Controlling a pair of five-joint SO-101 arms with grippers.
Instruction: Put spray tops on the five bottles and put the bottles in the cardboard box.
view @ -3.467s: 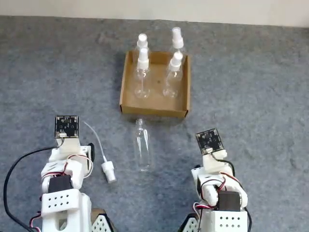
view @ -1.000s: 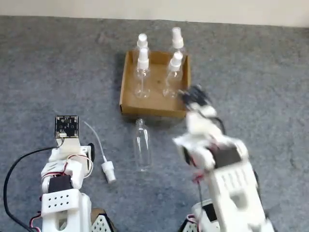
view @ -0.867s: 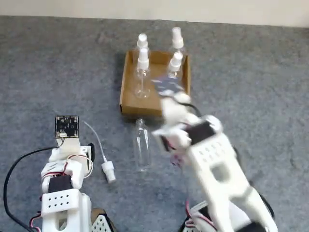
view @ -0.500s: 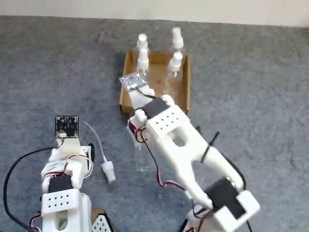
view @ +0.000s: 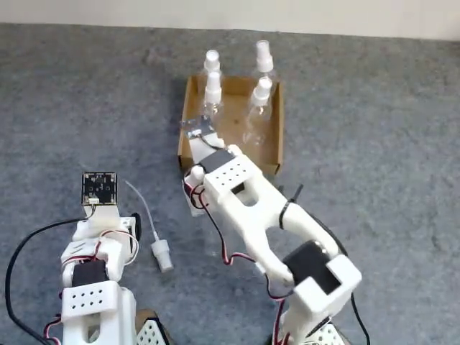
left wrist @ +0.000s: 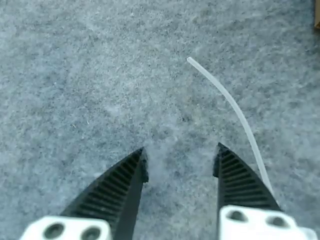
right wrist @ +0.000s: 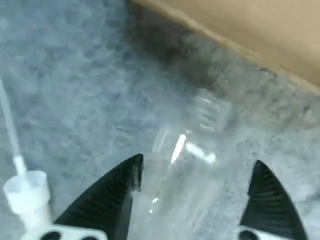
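Observation:
A clear bottle [right wrist: 200, 131] without a top lies on the grey carpet just in front of the cardboard box [view: 188, 122]. My right gripper [right wrist: 198, 161] is open above it, one jaw on each side of its body, not touching. In the high view the right arm [view: 237, 187] covers that bottle. A loose white spray top [view: 162, 253] with its long thin tube [left wrist: 227, 102] lies to the left. My left gripper [left wrist: 180, 155] stands open low over the carpet beside the tube. Several bottles with spray tops [view: 213, 86] stand in the box.
The box wall [right wrist: 240, 25] is close beyond the bottle's neck. The spray top [right wrist: 27, 192] lies near the right gripper's jaw. The left arm [view: 97, 259] sits folded at the front left. Grey carpet [view: 374, 129] spreads open on both sides.
The right arm has swung from its folded place at the front right up and leftward, and now reaches over the lying bottle. The left arm, spray top and box kept still.

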